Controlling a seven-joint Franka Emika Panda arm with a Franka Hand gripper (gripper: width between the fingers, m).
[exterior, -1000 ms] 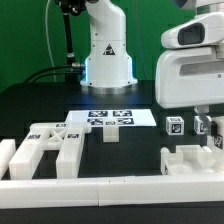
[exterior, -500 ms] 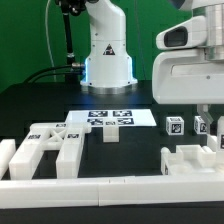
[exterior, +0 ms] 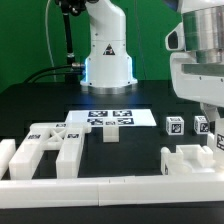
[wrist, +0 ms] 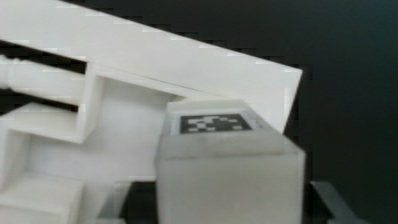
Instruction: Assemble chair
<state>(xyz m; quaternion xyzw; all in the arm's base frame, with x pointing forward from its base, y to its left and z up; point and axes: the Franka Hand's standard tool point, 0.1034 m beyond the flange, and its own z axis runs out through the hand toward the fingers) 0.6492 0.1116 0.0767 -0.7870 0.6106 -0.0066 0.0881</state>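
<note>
I see the claw at the exterior view's right side of the black worktop. It looks clenched on a small white chair leg with a black-and-white tag on top (the leg fills the gap between the two dark fingers). Two small tagged cubes stand on the worktop nearby, with a notched chair part lying in front of them. The big chair frame lies at the exterior view's left, and a little block sits just in front of the marker board.
</note>
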